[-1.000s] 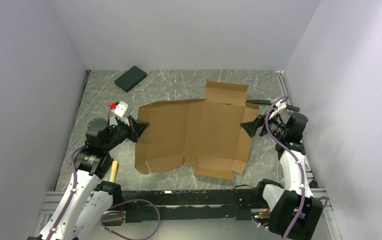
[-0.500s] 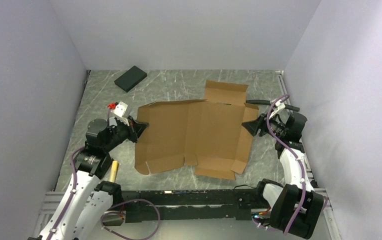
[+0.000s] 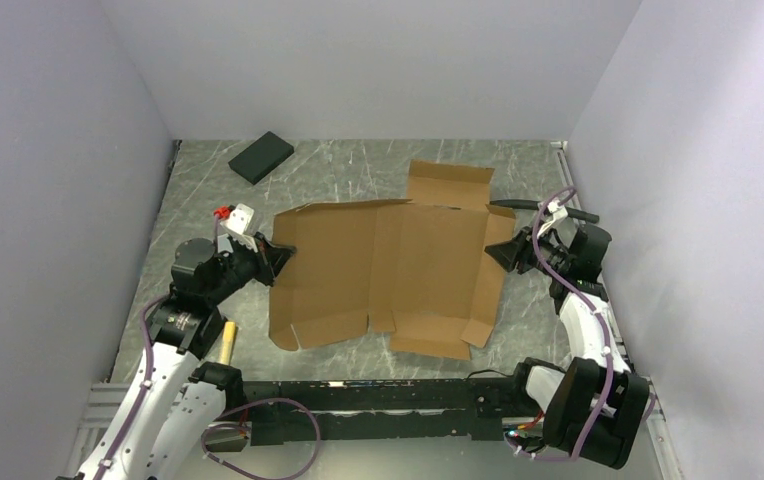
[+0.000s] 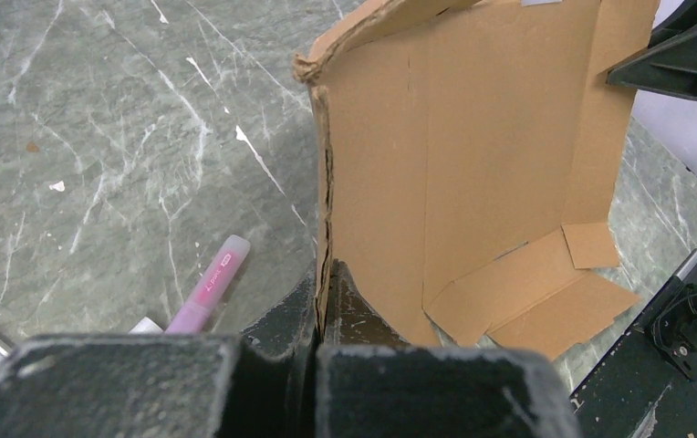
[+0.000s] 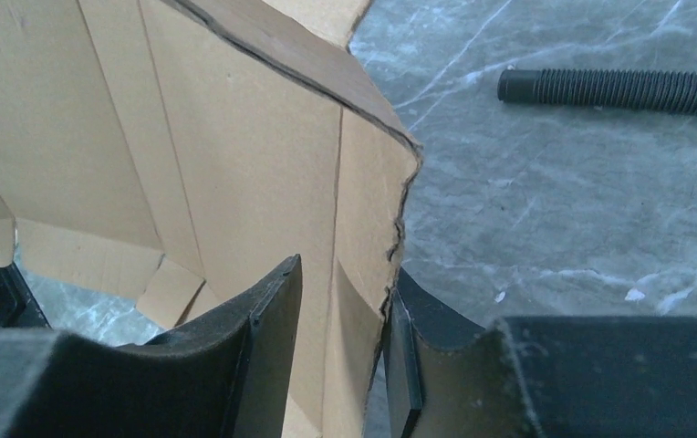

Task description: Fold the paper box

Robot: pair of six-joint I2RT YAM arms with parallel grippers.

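The paper box (image 3: pixel 388 270) is a flat brown die-cut cardboard sheet held up above the middle of the table, with a flap folded up at the back. My left gripper (image 3: pixel 283 253) is shut on its left edge. In the left wrist view the fingers (image 4: pixel 324 274) pinch that worn edge, and the box (image 4: pixel 473 137) stretches away beyond them. My right gripper (image 3: pixel 490 254) straddles the box's right edge. In the right wrist view its jaws (image 5: pixel 345 269) stand partly open around the torn edge of the box (image 5: pixel 235 137). One finger touches the card and the other stands clear of it.
A black rectangular pad (image 3: pixel 261 157) lies at the back left. A black ribbed hose (image 5: pixel 618 88) runs along the table behind the right gripper. A pink marker (image 4: pixel 210 285) lies by the left arm. Grey walls close in on three sides.
The right gripper's jaws have narrowed around the box's right edge, and the right arm has shifted a little. The left gripper and the box have stayed put.
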